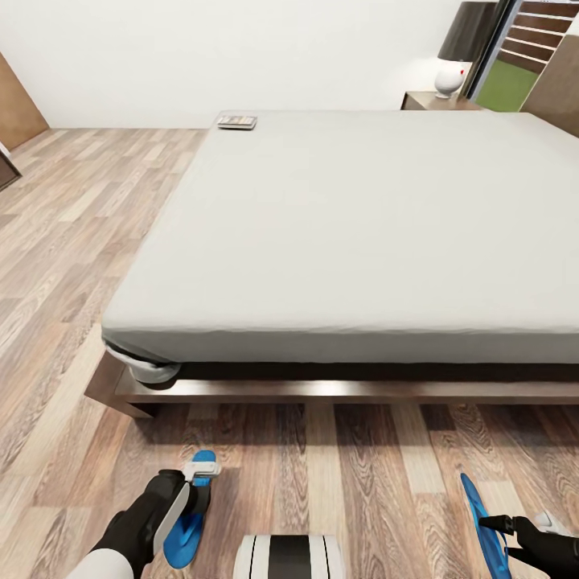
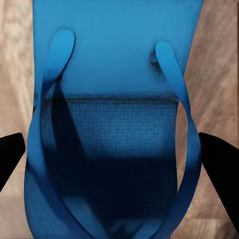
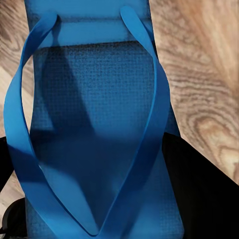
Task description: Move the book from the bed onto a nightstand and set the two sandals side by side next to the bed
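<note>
Left hand (image 2: 119, 154), fingers spread wide, straddles one sandal (image 1: 186, 523) at 7 o'clock; right hand (image 1: 500, 527) grips the other sandal (image 1: 482, 519) at 5 o'clock. Book (image 1: 237, 122) lies on the bed (image 1: 354, 233) at 11 o'clock.

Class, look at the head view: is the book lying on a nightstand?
No. The book lies on the bed's far corner, while the nightstand carries a lamp.

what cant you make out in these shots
- Book cover: too small and far in the head view.
- Left sandal: middle hidden by the left gripper.
- Right sandal: cut by the frame's bottom edge.
- Right gripper grip: fingers behind the sandal, right wrist view.
</note>
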Robot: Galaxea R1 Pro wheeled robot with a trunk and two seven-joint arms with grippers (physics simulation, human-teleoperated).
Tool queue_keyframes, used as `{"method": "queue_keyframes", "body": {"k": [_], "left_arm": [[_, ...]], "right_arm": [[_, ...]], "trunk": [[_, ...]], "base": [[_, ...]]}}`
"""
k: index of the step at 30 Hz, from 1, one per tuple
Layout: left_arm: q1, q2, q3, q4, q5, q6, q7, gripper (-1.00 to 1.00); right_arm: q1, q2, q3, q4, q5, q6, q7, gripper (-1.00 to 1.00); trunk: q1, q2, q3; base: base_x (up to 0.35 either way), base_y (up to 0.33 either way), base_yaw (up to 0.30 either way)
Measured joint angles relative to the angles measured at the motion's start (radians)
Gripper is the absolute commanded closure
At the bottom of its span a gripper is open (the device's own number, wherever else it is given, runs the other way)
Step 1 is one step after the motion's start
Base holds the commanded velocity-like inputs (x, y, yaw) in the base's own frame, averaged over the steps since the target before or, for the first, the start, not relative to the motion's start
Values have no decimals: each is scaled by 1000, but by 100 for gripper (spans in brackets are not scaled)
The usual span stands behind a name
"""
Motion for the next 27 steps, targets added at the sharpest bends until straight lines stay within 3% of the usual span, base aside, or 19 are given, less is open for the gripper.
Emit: {"method": "queue_keyframes", "body": {"k": [7, 11, 27], "left_arm": [[0, 2, 1, 1, -2, -112, 2, 100], [0, 3, 2, 1, -1, -120, 2, 100], [0, 3, 3, 1, 0, -121, 1, 100]], "right_arm": [[0, 0, 0, 0, 0, 0, 0, 100], [0, 0, 0, 0, 0, 0, 0, 100], [0, 0, -2, 0, 1, 0, 0, 100]], "trunk": [[0, 0, 0], [0, 0, 0], [7, -4, -62]], "base": [[0, 0, 0], [0, 0, 0], [0, 0, 0]]}}
